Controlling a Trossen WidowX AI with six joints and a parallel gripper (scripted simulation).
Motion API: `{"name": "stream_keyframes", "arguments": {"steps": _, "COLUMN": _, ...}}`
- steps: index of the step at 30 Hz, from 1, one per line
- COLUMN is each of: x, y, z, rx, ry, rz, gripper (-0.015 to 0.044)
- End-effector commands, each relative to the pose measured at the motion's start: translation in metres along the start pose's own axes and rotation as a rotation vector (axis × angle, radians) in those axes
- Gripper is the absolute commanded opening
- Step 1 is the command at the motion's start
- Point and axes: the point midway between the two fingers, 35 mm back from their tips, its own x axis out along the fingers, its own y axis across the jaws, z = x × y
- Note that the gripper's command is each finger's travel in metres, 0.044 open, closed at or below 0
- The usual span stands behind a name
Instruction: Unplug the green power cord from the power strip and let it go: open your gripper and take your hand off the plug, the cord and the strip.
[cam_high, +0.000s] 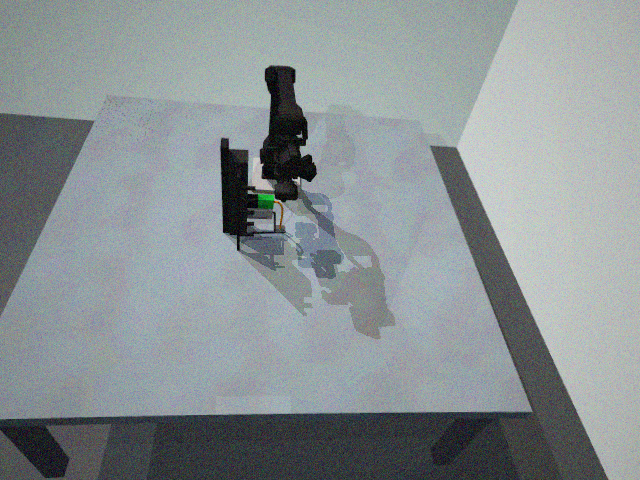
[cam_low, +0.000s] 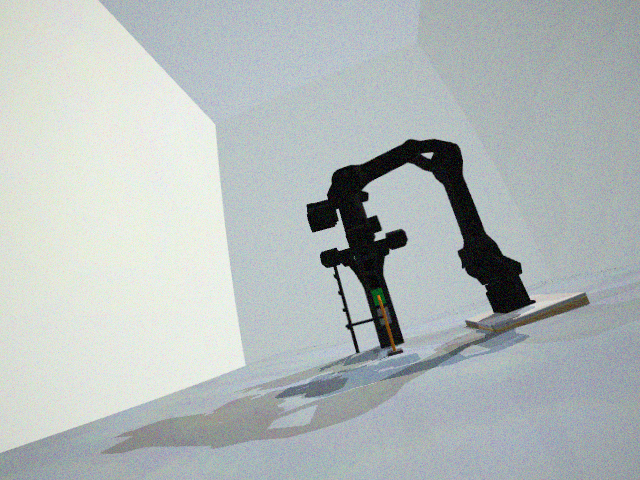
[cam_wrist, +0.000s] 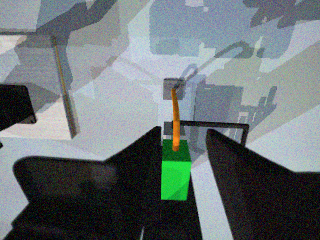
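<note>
The green plug (cam_high: 265, 200) (cam_low: 375, 296) (cam_wrist: 176, 172) sits in the upright black power strip (cam_high: 232, 186) (cam_low: 395, 322). Its orange cord (cam_high: 281, 211) (cam_low: 385, 322) (cam_wrist: 175, 117) curves down to a small grey block on the table. My gripper (cam_high: 286, 193) (cam_wrist: 183, 133) has come down over the plug. In the wrist view its two dark fingers stand on either side of the plug, partly open, with a gap showing on the right side. The fingers are not pressed on the plug.
A thin black frame (cam_low: 345, 304) (cam_high: 237, 242) stands beside the strip and props it up. The arm's base stands on a wooden board (cam_low: 532, 307) at the far side of the table. White walls stand close to the table.
</note>
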Motion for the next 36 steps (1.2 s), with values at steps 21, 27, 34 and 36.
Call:
{"name": "stream_keyframes", "arguments": {"steps": 21, "x": 0.002, "y": 0.001, "z": -0.030, "rx": -0.010, "ry": 0.010, "rz": 0.018, "gripper": 0.0160}}
{"name": "stream_keyframes", "arguments": {"steps": 27, "x": 0.002, "y": 0.002, "z": -0.040, "rx": -0.010, "ry": 0.011, "rz": 0.018, "gripper": 0.0160}}
{"name": "stream_keyframes", "arguments": {"steps": 34, "x": 0.005, "y": 0.002, "z": -0.041, "rx": -0.010, "ry": 0.011, "rz": 0.018, "gripper": 0.0160}}
{"name": "stream_keyframes", "arguments": {"steps": 36, "x": 0.008, "y": 0.002, "z": -0.041, "rx": -0.010, "ry": 0.011, "rz": 0.018, "gripper": 0.0160}}
